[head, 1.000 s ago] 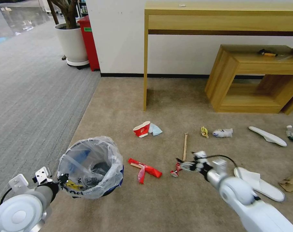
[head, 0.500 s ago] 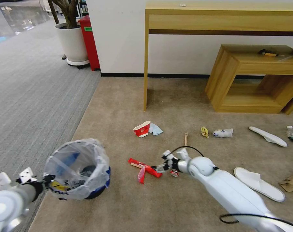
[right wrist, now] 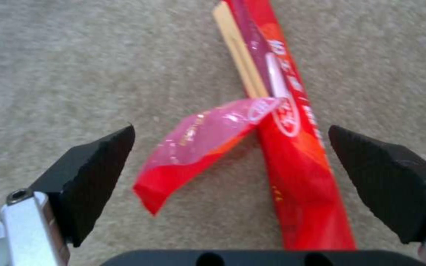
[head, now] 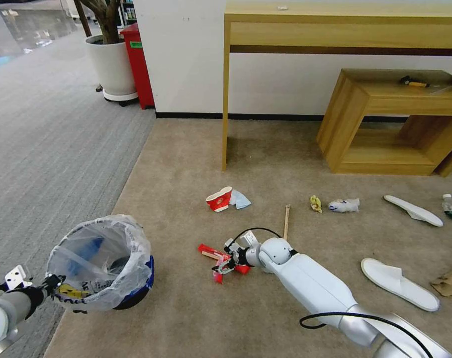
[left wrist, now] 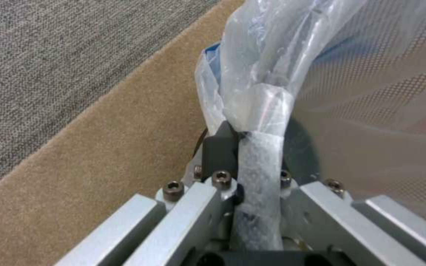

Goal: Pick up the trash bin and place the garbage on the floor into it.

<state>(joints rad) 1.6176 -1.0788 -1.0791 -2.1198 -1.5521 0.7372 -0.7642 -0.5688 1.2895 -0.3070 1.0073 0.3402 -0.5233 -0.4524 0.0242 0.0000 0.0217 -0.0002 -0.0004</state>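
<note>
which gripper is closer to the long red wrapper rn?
Right. The right gripper is open over the long red wrapper, fingers on either side. The left gripper is well off to the side, shut on the rim of the trash bin.

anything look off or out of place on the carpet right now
Litter is strewn over the floor: a tipped red paper cup, a red wrapper between the open right gripper fingers, and two slippers lying apart.
</note>
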